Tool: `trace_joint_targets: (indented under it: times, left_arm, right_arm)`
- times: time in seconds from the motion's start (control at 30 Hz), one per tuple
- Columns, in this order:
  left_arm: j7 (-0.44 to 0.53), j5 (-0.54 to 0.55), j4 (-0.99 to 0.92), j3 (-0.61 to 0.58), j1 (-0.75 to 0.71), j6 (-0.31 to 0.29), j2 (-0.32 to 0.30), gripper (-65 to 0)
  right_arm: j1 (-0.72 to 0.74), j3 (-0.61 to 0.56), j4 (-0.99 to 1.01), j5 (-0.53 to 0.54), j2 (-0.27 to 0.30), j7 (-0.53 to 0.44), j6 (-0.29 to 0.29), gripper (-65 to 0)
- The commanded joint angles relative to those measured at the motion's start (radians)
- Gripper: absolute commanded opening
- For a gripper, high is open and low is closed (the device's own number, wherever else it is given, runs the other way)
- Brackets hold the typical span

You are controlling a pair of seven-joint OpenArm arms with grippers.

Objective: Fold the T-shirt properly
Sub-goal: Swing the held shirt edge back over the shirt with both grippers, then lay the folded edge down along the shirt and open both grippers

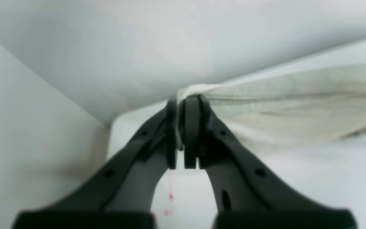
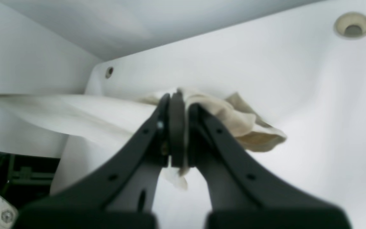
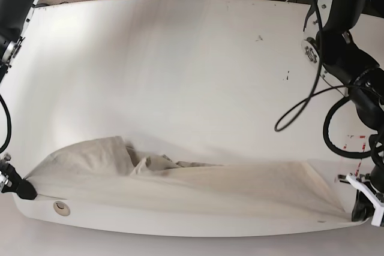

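The beige T-shirt (image 3: 180,185) hangs stretched in a long band between my grippers, above the near part of the white table (image 3: 180,58), bunched and wrinkled towards its left part. At the left end of the band, my right gripper (image 3: 24,191) is shut on a corner of the cloth. In the right wrist view that gripper (image 2: 175,97) pinches a crumpled fold of the T-shirt (image 2: 237,117). My left gripper (image 3: 357,205) holds the right end. Seen from the left wrist, the left gripper (image 1: 184,101) is shut on the taut T-shirt (image 1: 297,95) edge.
A round hole (image 3: 60,208) sits in the table near the front left corner, below the cloth. Black cables (image 3: 300,112) hang from the arm at the right. Small red marks (image 3: 354,142) lie near the right edge. Floor and cables show beyond the far edge.
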State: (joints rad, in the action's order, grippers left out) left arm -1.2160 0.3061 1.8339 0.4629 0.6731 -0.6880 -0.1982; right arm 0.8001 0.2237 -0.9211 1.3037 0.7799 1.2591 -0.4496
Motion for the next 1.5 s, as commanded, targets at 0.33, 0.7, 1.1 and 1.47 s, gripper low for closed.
trace_joint_targets:
  times: [0.33, 0.7, 1.1, 1.47]
  left_arm:
    - [0.026, 0.08, 0.138, 0.093, -0.378, 0.004, -0.011, -65.0]
    - [0.029, 0.166, 0.143, 0.205, -0.678, 0.004, -0.045, -65.0]
    - [0.029, 0.163, 0.145, 0.343, -1.005, -0.01, -0.05, -65.0]
    - [0.032, 0.16, 0.145, 0.376, -1.143, -0.01, -0.051, -65.0]
  right_arm:
    - [-0.4, 0.214, -0.149, 0.103, -0.033, -0.012, -0.007, -65.0]
    - [-0.718, 0.27, -0.151, 0.18, -0.064, -0.022, -0.007, -65.0]
    - [-1.025, 0.408, -0.3, 0.18, -0.135, -0.022, -0.007, -65.0]
    - [-1.178, 0.469, -0.375, 0.18, -0.231, -0.022, -0.007, -65.0]
